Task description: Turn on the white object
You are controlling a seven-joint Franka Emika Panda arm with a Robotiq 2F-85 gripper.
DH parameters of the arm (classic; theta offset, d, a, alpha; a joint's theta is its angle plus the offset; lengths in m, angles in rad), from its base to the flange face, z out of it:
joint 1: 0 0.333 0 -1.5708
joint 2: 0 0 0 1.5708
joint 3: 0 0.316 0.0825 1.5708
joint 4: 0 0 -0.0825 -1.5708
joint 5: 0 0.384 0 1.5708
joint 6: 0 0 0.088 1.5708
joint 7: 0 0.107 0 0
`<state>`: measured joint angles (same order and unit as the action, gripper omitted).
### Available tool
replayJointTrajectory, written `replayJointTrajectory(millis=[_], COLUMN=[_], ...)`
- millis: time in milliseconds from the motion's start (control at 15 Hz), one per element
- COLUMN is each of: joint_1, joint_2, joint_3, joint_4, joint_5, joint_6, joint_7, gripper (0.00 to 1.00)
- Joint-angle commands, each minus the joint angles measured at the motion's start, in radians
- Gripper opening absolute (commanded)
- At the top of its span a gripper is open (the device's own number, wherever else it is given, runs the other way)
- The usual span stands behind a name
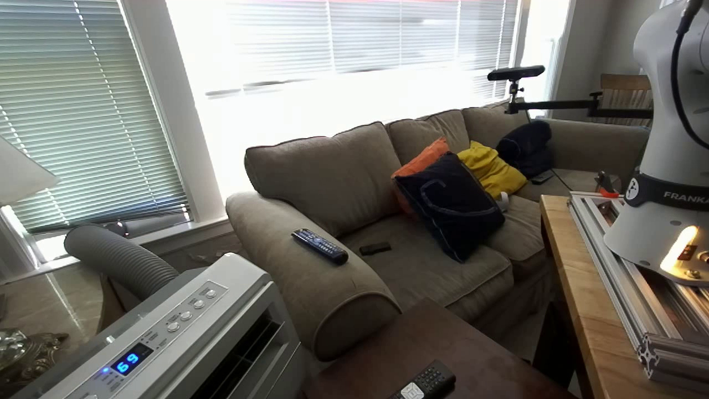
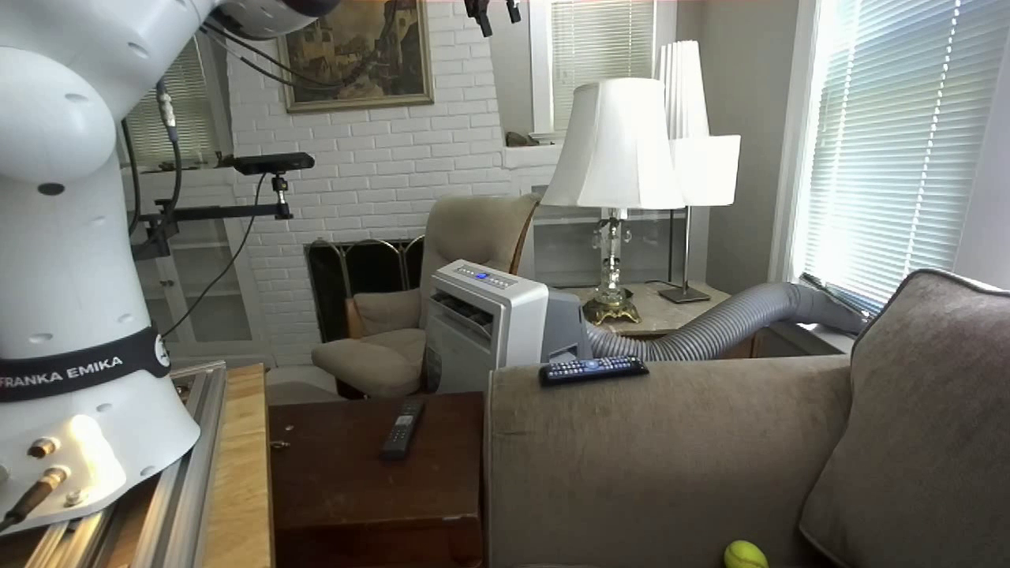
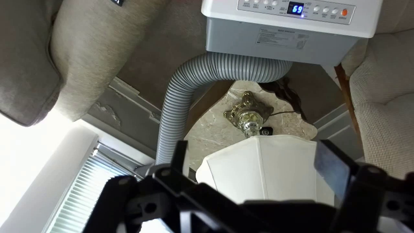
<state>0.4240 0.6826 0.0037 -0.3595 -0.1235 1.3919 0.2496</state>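
White plastic clads the portable air conditioner (image 3: 284,21), which stands lower than the gripper (image 3: 254,157) and well apart from it, its lit display (image 3: 295,8) reading 69. Spread wide, the gripper's fingers (image 3: 331,168) frame a lampshade (image 3: 281,171) beyond them in the wrist view.

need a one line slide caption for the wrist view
Wrist view: open gripper in front of a white lampshade, with the air conditioner at the top of the frame, its display reading 69.
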Motion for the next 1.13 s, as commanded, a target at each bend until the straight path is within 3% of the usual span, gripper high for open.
replayJointTrajectory(millis=[0, 200, 867, 933, 1067], joint_1=[-0.001, 0.005, 0.011, 0.017, 0.017], joint_2=[-0.01, -0.021, -0.145, -0.113, -0.122], joint_3=[-0.001, 0.002, 0.033, 0.022, 0.024], joint_4=[-0.014, -0.046, -0.058, -0.04, -0.04], joint_5=[0.001, -0.002, 0.02, -0.004, -0.004], joint_6=[0.005, -0.073, -0.534, -0.473, -0.482], joint_7=[-0.001, -0.033, -0.109, -0.098, -0.098], gripper=[1.0, 1.0, 1.0, 1.0, 1.0])
